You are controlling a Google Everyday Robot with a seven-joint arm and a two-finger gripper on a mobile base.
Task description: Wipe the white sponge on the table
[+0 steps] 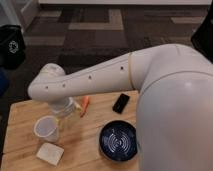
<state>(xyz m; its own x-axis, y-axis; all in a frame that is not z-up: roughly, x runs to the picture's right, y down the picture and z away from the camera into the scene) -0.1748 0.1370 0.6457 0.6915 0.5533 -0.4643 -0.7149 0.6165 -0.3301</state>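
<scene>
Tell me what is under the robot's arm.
The gripper hangs open there, above the table beside the white cup; an orange object and a black phone lie to its right. The arm covers part of the table's far edge.
</scene>
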